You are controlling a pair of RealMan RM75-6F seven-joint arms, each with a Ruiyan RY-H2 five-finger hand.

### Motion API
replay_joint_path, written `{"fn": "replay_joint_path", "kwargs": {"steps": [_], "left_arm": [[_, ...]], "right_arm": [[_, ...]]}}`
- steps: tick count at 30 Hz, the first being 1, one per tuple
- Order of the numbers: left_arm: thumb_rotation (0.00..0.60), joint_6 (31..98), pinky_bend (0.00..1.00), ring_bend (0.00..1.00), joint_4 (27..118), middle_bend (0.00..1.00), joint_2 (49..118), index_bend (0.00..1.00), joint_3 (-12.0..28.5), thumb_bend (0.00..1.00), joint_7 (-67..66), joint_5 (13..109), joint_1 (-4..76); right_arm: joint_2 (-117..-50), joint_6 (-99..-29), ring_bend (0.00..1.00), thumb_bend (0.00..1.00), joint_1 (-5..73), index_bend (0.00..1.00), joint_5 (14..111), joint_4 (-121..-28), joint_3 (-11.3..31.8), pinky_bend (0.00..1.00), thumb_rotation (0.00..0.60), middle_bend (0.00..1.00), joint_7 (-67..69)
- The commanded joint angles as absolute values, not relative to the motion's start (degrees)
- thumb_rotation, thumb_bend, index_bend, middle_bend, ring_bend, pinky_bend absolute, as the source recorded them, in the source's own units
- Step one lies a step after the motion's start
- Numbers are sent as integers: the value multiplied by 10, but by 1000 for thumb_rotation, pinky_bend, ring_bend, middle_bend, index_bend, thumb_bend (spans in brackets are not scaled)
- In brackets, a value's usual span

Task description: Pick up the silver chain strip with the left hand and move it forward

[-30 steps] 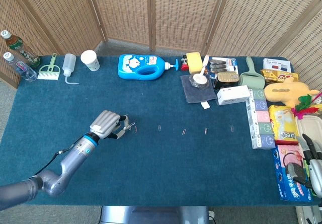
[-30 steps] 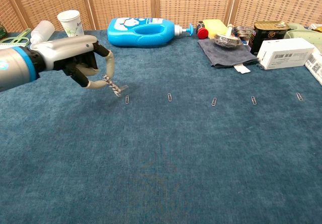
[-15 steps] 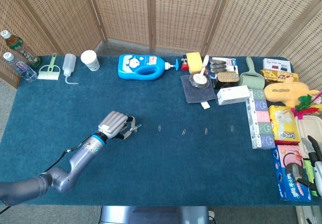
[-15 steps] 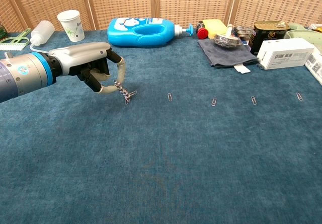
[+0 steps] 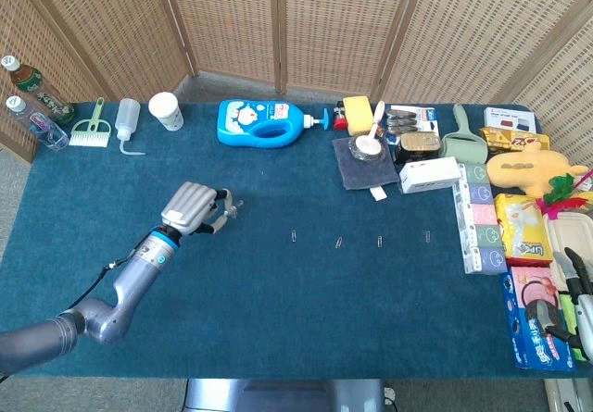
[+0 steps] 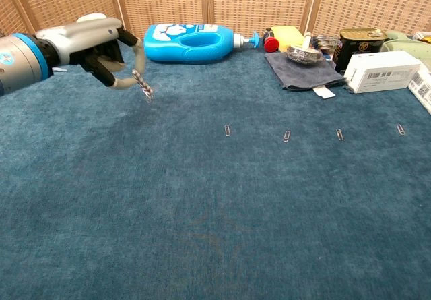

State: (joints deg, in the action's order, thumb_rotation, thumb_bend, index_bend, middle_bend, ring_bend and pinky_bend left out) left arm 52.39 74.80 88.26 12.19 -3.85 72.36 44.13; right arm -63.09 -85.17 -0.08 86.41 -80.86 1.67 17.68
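The short silver chain strip [image 6: 143,87] dangles from the fingertips of my left hand [image 6: 101,46], which pinches its top end. It hangs just above the blue cloth, in the left half of the table. In the head view the left hand [image 5: 191,209] shows knuckles up, and the chain strip [image 5: 228,209] pokes out to its right. My right hand [image 5: 580,308] shows only partly at the right edge, over the packets there; how its fingers lie is not clear.
A row of paper clips [image 6: 227,130] lies on the cloth right of the chain. Along the back stand a blue detergent bottle [image 6: 192,43], a paper cup [image 5: 166,110] and a squeeze bottle [image 5: 127,118]. Boxes and snack packs [image 5: 482,218] crowd the right side.
My left hand has carried the chain strip away from me and to the left, over the cloth. The leftmost clip of the row is gone from its place.
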Motion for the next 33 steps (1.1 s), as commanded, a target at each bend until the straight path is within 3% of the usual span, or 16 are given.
{"fn": "replay_joint_path", "kwargs": {"steps": [1, 11, 15, 19, 22, 25, 28, 33], "left_arm": [[600, 521, 1000, 1000, 719, 1000, 881, 636, 131, 460, -49, 706, 445], [600, 506, 1000, 1000, 648, 1000, 908, 623, 145, 456, -30, 681, 460], [600, 507, 1000, 962, 638, 974, 917, 522, 144, 429, -26, 683, 463], [600, 497, 953, 646, 644, 668, 911, 309, 136, 381, -19, 688, 463], [600, 496, 768, 437, 667, 441, 893, 162, 128, 343, -15, 694, 457], [600, 509, 562, 270, 693, 289, 874, 103, 120, 318, -18, 705, 447], [600, 542, 503, 213, 732, 242, 849, 81, 110, 313, -21, 719, 425], [600, 630, 501, 214, 828, 242, 783, 90, 71, 311, -28, 760, 357]], "right_arm": [[-632, -849, 0, 506, 1, 0, 863, -808, 17, 0, 501, 0, 176], [-633, -838, 0, 506, 7, 0, 859, -813, 19, 0, 501, 0, 169], [-631, -841, 0, 506, 5, 0, 858, -814, 20, 0, 500, 0, 170], [-629, -843, 0, 506, 3, 0, 855, -814, 20, 0, 502, 0, 169], [-630, -844, 0, 506, 4, 0, 856, -814, 22, 0, 500, 0, 169], [-630, -845, 0, 506, 5, 0, 857, -814, 24, 0, 500, 0, 168], [-628, -847, 0, 506, 8, 0, 859, -816, 27, 0, 500, 0, 167], [-625, -846, 0, 506, 17, 0, 859, -821, 35, 0, 504, 0, 158]]}}
